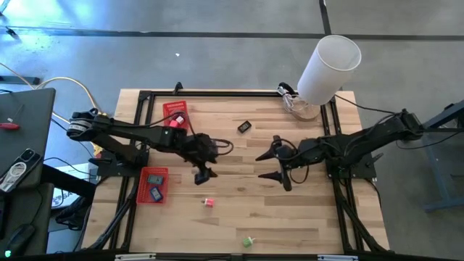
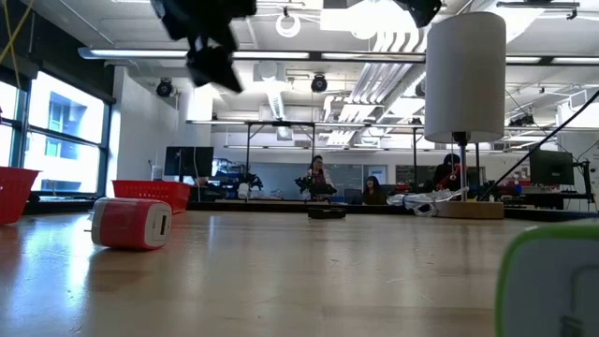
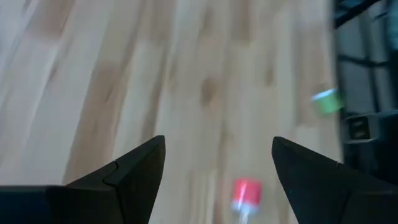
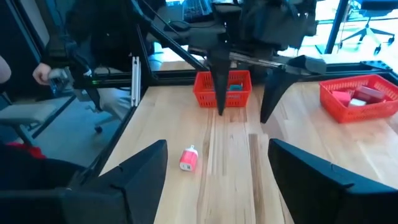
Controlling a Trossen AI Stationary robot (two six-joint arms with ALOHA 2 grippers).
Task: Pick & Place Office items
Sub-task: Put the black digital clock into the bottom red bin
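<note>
- Three loose office items lie on the table (image 1: 304, 217): a red-and-white block (image 1: 209, 202), a green piece (image 1: 248, 241), a black piece (image 1: 244, 127).
- Two red mesh baskets (image 1: 153, 185) hold at least four more.
- Left gripper (image 1: 202, 174), fingers spread, hovers near the red block; right gripper (image 1: 270, 166) is spread too.

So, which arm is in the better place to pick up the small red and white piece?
The left, probably. Its pincer hangs open just behind the red and white piece, which shows between its fingers in the left wrist view. The right pincer, also open, is farther off to the side.
</note>
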